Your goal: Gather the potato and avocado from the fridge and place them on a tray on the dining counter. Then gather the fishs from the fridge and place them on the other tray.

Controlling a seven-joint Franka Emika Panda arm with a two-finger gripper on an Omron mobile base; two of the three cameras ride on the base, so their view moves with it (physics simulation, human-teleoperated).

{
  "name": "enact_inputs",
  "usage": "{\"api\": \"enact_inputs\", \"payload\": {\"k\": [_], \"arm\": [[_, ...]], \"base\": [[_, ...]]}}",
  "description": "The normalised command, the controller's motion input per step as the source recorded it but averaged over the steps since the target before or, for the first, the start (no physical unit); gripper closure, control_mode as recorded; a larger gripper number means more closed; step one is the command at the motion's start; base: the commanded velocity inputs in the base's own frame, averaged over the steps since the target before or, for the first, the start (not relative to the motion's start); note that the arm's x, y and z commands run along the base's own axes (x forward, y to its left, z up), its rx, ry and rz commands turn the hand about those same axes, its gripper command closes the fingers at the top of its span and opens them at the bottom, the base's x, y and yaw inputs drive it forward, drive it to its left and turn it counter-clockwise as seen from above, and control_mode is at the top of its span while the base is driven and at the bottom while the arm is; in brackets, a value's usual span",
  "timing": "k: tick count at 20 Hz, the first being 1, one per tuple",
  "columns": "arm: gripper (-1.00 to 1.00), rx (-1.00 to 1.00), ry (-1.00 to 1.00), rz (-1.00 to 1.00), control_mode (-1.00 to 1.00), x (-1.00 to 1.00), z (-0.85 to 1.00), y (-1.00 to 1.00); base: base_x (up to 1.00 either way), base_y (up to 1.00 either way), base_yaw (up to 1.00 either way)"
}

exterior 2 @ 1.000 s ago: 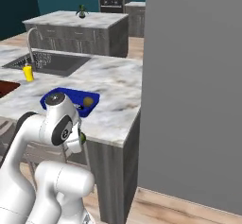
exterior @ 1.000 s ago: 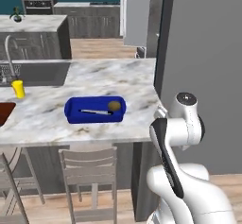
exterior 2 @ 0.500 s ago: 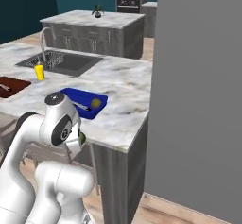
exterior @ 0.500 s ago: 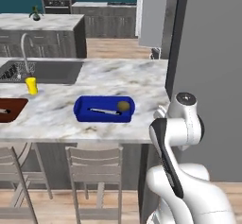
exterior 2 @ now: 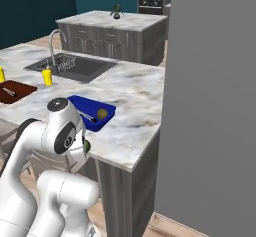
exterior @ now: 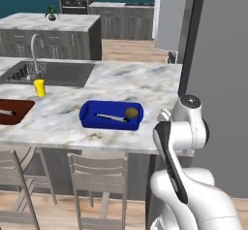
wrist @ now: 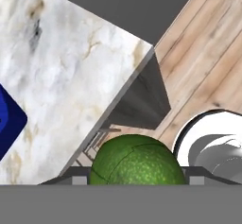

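The avocado sits pinched in the pincer, its green skin bulging between the two tips in the hand view; in the right base view a sliver of green shows beside the folded arm, low and just off the tabletop's near edge. By my reading, the step in hand is carrying this fruit to the blue tray, which lies on the marbled tabletop well short of the sink. That tray already holds one brownish round thing, likely the potato, touching a thin dark sliver I cannot identify. The next move calls for lifting the arm over the tabletop edge, bringing the pincer above a bare part of the tray beside the potato, and letting go low so the fruit does not roll. Count: one avocado, one potato, one blue tray, one reddish-brown tray beyond it, one yellow cup in the left base view.
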Motion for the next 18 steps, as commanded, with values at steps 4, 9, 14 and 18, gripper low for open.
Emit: {"api": "enact_inputs", "payload": {"k": [4, 9, 14, 18], "arm": [[1.00, 0.00, 0.00, 0.00, 1.00, 0.00, 0.00, 0.00], [1.00, 0.01, 0.00, 0.23, -1.00, 0.30, -0.09, -0.27], [1.00, 0.01, 0.00, 0.22, -1.00, 0.65, 0.00, -0.12], [1.00, 0.00, 0.00, 0.10, -1.00, 0.64, 0.05, 0.33]], "base": [[0.15, -0.29, 0.19], [0.00, 0.00, 0.00], [0.00, 0.00, 0.00], [0.00, 0.00, 0.00]]}}
